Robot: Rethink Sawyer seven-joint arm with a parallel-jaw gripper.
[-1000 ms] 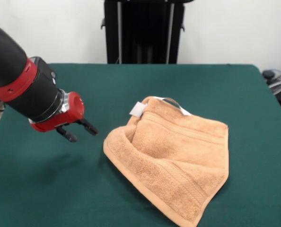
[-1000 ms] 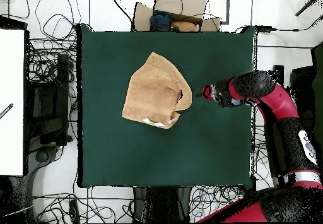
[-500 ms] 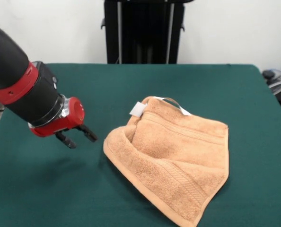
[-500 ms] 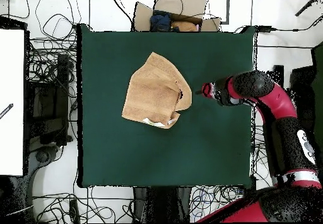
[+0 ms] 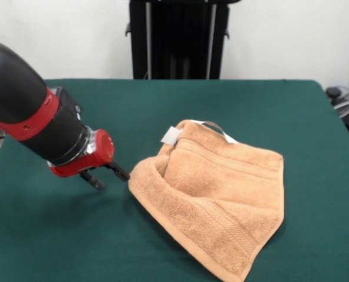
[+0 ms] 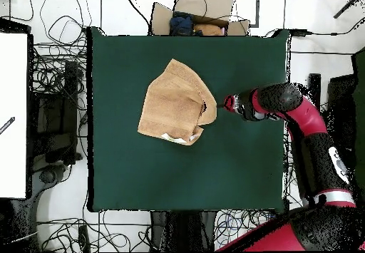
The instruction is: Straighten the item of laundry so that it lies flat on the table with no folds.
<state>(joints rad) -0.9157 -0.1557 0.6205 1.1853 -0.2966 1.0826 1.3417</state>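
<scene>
Here, the towel (image 5: 212, 202) lies folded at centre-right of the table (image 5: 39, 235); the gripper (image 5: 108, 175), fingers spread and empty, nears its left edge; pinch only the folded-over top layer.

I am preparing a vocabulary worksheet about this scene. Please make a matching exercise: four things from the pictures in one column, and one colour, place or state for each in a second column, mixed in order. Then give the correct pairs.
Things:
1. towel
2. table
3. gripper
4. white tag

Descriptions:
A. dark green top
B. at the towel's far corner in the front view, next to a loop
C. peach-orange, lying with one edge folded over
D. open, black fingers, close beside the towel's folded edge

Pairs: 1-C, 2-A, 3-D, 4-B
</scene>
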